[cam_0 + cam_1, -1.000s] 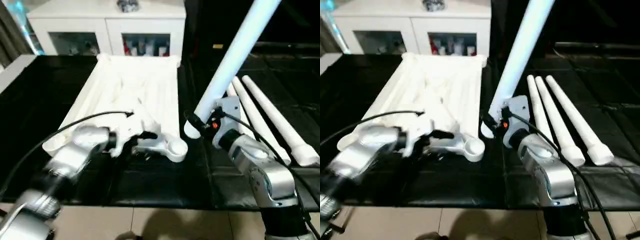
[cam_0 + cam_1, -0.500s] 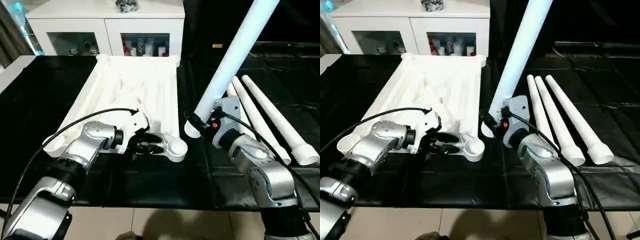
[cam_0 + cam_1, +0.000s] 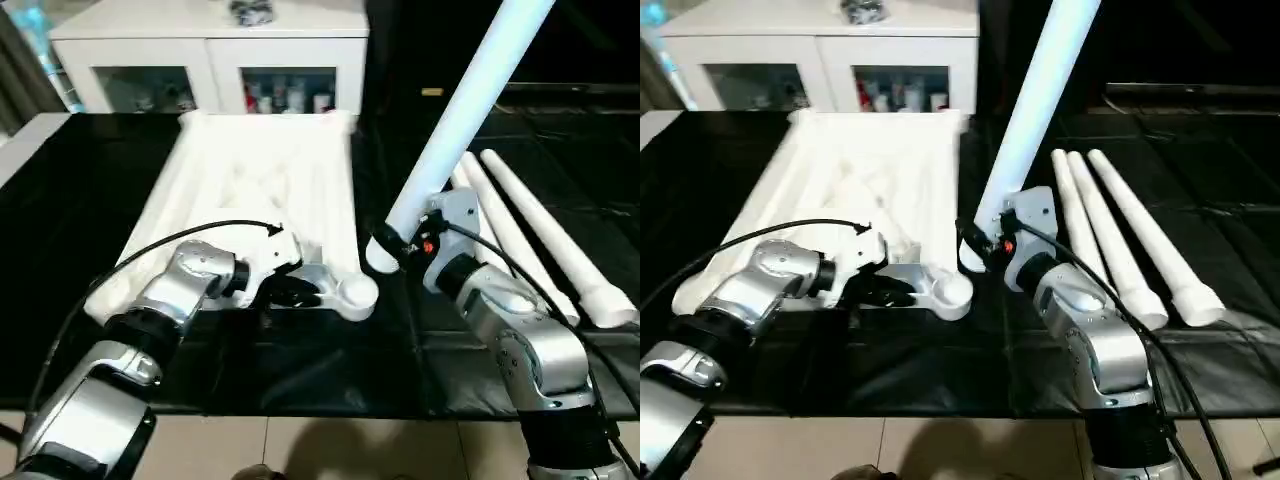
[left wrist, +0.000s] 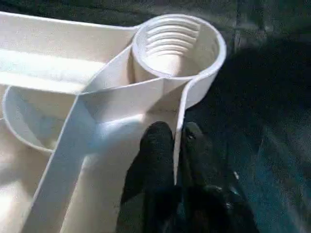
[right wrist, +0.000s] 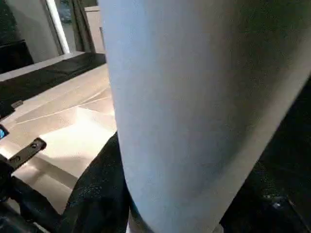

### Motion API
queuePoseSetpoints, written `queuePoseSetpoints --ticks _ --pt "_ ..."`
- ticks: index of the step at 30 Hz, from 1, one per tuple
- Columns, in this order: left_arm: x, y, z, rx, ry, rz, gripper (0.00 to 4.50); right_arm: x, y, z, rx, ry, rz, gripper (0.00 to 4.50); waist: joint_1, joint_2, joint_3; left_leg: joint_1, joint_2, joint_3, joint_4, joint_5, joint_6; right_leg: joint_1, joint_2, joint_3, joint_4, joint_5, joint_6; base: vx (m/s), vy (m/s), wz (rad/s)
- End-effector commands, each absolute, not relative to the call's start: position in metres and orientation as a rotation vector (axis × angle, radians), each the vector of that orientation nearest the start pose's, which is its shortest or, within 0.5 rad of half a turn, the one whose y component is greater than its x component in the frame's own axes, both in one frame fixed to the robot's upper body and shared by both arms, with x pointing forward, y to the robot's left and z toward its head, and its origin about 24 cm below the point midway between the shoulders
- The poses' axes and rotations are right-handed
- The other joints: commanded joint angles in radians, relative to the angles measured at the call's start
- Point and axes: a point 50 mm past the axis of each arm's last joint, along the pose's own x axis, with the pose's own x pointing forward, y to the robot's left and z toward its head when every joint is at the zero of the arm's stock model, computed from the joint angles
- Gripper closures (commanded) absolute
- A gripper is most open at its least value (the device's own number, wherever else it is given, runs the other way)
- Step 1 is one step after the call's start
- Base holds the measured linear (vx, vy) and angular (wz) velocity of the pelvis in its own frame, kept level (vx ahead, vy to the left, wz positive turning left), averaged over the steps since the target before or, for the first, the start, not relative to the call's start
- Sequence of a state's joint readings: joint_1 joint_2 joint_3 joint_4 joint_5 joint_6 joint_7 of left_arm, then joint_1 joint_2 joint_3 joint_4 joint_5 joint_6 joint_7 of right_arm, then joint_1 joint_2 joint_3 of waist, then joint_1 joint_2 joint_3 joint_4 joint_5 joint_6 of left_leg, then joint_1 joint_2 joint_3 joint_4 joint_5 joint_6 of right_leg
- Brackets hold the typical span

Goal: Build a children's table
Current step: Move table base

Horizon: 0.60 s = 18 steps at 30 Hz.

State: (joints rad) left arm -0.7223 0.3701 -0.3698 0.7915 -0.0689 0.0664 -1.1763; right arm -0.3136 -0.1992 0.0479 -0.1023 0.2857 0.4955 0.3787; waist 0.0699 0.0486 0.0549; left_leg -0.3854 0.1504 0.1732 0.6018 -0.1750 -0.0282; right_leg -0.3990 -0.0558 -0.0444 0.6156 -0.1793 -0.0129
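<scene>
Pinching the thin rim wall of the upturned tabletop (image 3: 270, 180) beside its threaded corner socket (image 4: 177, 46), left hand (image 4: 176, 145) is narrow; right hand (image 3: 400, 245) holds a table leg (image 3: 465, 110) upright; light, stiff, slick plastic on the counter (image 3: 70, 190)

Your left gripper (image 4: 175, 145) has closed since a second ago: the jaws that stood apart are now pinched on the thin rim wall of the table top (image 3: 255, 180), one black finger (image 4: 155, 150) inside the wall and one outside, just short of the threaded corner socket (image 4: 177, 46) at 12 o'clock from the fingers. The left forearm (image 3: 185, 290) has pulled in from 8 o'clock and lies closer along the top's near edge
</scene>
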Motion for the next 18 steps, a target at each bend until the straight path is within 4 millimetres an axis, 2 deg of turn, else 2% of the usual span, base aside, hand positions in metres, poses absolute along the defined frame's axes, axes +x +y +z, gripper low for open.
queuePoseSetpoints --ticks 1,4,5,6,7,9,14,16,18 --pt "0.337 0.138 0.060 0.309 0.474 -1.258 4.42 0.298 -0.127 0.110 0.055 0.074 0.568 2.56 0.004 0.003 -0.075 0.018 0.069 -0.031 -0.069 -0.201 -0.008 0.056 -0.099 0.049 -0.067 -0.123 -0.237 0.000 0.000 0.00" --pt "0.337 0.134 0.061 0.239 0.468 -1.219 4.49 0.299 -0.128 0.109 0.052 0.078 0.569 2.56 -0.003 0.002 -0.075 0.016 0.070 -0.031 -0.067 -0.188 0.005 0.057 -0.098 0.048 -0.064 -0.106 -0.249 0.000 0.000 0.00" --pt "0.338 0.131 0.059 0.194 0.488 -1.148 4.49 0.301 -0.128 0.108 0.047 0.081 0.568 2.56 -0.006 0.000 -0.074 0.018 0.070 -0.028 -0.065 -0.193 0.012 0.056 -0.098 0.048 -0.066 -0.119 -0.257 0.000 0.000 0.00" --pt "0.338 0.131 0.059 0.194 0.488 -1.148 4.50 0.301 -0.128 0.108 0.047 0.081 0.568 2.56 -0.006 0.000 -0.073 0.017 0.070 -0.029 -0.064 -0.193 0.015 0.056 -0.099 0.048 -0.069 -0.128 -0.258 0.000 0.000 0.00" --pt "0.338 0.128 0.057 0.184 0.484 -1.113 4.50 0.302 -0.128 0.107 0.043 0.083 0.567 2.56 -0.007 -0.007 -0.072 0.016 0.069 -0.028 -0.065 -0.193 0.020 0.057 -0.098 0.047 -0.073 -0.143 -0.254 0.000 0.000 0.00" --pt "0.337 0.123 0.055 0.171 0.478 -1.077 4.50 0.305 -0.129 0.106 0.037 0.086 0.562 2.56 -0.006 -0.009 -0.072 0.015 0.069 -0.028 -0.063 -0.183 0.026 0.057 -0.098 0.047 -0.073 -0.167 -0.247 0.000 0.000 0.00" --pt "0.329 0.107 0.054 0.199 0.394 -1.109 4.50 0.312 -0.128 0.099 0.011 0.107 0.547 2.56 -0.011 -0.011 -0.072 0.013 0.067 -0.027 -0.063 -0.171 0.038 0.054 -0.093 0.047 -0.078 -0.193 -0.225 0.000 0.000 0.00" --pt "0.326 0.105 0.052 0.245 0.393 -1.137 4.50 0.315 -0.126 0.098 0.006 0.109 0.556 2.56 -0.012 -0.010 -0.073 0.014 0.069 -0.027 -0.063 -0.167 0.040 0.052 -0.093 0.047 -0.077 -0.189 -0.222 0.000 0.000 0.00" --pt "0.322 0.104 0.051 0.282 0.395 -1.160 4.50 0.318 -0.124 0.097 0.006 0.103 0.574 2.56 -0.013 -0.013 -0.074 0.013 0.070 -0.027 -0.063 -0.163 0.045 0.053 -0.093 0.047 -0.076 -0.179 -0.222 0.000 0.000 0.00"
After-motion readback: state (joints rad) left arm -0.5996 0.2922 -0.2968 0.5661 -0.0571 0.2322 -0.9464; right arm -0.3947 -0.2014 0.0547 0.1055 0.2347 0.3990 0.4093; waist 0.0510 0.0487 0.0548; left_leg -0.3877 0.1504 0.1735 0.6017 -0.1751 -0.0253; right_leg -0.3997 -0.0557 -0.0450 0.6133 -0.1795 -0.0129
